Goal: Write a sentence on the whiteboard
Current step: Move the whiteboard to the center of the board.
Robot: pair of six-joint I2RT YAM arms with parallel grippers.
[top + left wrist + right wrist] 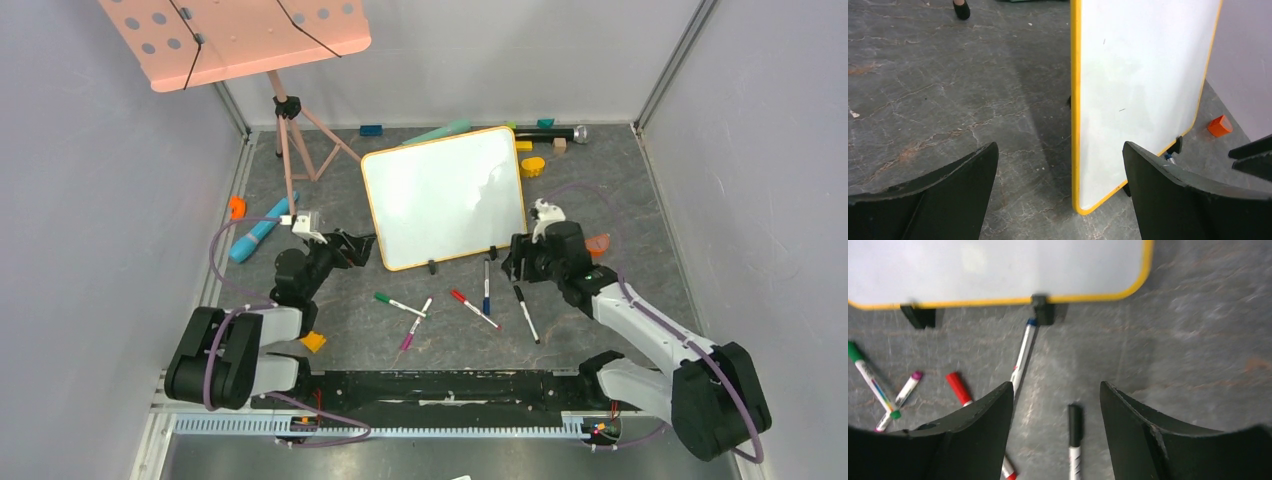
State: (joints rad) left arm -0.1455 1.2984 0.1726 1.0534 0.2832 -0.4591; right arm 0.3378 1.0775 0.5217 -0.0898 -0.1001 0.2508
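Observation:
The whiteboard (445,196) with an orange-yellow frame stands on two black clip feet mid-table, and its face is blank; no sentence shows. It also shows in the left wrist view (1143,90) and the right wrist view (998,270). My left gripper (362,247) is open and empty, its jaws either side of the board's lower left corner (1083,207) without touching. My right gripper (512,260) is open and empty above the black-capped marker (1074,435), beside the blue marker (1023,352).
Green (399,304), purple (416,322), red (474,309), blue (486,286) and black (526,313) markers lie in front of the board. A pink music-stand tray (235,35) on a tripod stands at the back left. Small toys line the back wall; an orange piece (598,243) lies right.

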